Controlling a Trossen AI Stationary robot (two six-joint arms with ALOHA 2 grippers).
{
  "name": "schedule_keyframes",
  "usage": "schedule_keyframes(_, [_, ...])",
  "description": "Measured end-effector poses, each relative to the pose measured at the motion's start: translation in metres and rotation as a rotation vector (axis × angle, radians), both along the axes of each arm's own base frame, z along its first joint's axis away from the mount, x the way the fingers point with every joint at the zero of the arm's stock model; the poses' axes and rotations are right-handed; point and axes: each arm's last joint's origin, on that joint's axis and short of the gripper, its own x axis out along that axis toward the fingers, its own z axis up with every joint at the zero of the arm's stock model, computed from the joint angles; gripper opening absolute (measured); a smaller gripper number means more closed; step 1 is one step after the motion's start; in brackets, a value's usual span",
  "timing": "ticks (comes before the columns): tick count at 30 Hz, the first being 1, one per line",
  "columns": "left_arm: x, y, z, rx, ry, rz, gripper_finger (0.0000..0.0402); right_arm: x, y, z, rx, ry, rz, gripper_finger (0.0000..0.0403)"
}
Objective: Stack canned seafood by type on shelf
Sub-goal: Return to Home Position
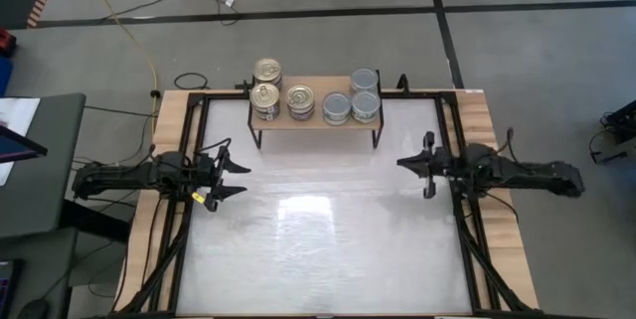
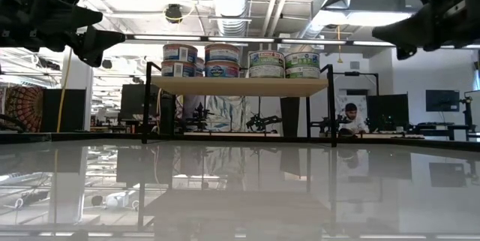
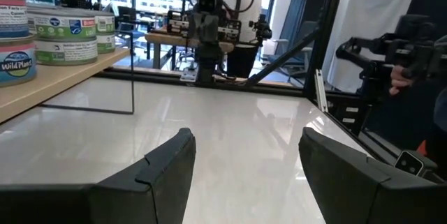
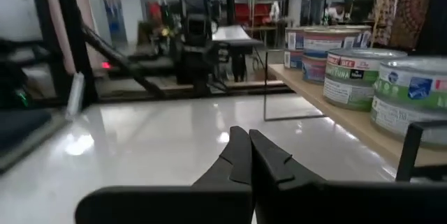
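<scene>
Your table (image 1: 328, 249) — white, both arms above it. Shelf (image 1: 316, 123) at the far edge: gold-lid cans (image 1: 265, 95) stacked on its left half, silver-lid cans (image 1: 337, 108) on its right. Left claw (image 1: 241, 180) — fingers spread, empty. Right claw (image 1: 403, 164): fingers pressed together, empty.

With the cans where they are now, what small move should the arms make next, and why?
Probably only shut the left pincer and park both arms. Every can in view already stands on the shelf, the left pincer is open and empty, and the right pincer is shut, holding nothing.
</scene>
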Motion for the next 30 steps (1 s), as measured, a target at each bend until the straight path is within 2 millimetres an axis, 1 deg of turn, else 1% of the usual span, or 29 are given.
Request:
schedule_keyframes(2, [0.0,0.0,0.0,0.0,0.0,0.0,0.0245,-0.007,0.0,-0.006,0.039,-0.039,0.011,0.0016])
schedule_keyframes(4, [0.0,0.0,0.0,-0.001,0.001,-0.001,0.0245,-0.007,0.001,-0.012,0.07,-0.024,0.039,0.0016])
schedule_keyframes(7, [0.0,0.0,0.0,-0.001,0.005,0.0,0.0245,-0.006,0.004,-0.021,0.107,0.069,0.108,0.0016])
schedule_keyframes(11, [0.001,0.001,-0.001,-0.001,0.016,0.017,0.0245,-0.01,0.008,-0.02,0.087,0.131,0.152,0.0016])
schedule_keyframes(15, [0.001,0.001,-0.001,-0.001,0.019,0.021,0.0245,-0.015,0.009,-0.026,0.12,0.276,0.139,0.0016])
schedule_keyframes(21, [0.001,0.001,-0.002,-0.001,0.023,0.024,0.0245,-0.015,0.011,-0.025,0.068,0.262,0.154,0.0025])
schedule_keyframes(30, [0.001,0.001,-0.002,-0.001,0.023,0.024,0.0245,-0.014,0.01,-0.026,0.067,0.268,0.146,0.0036])
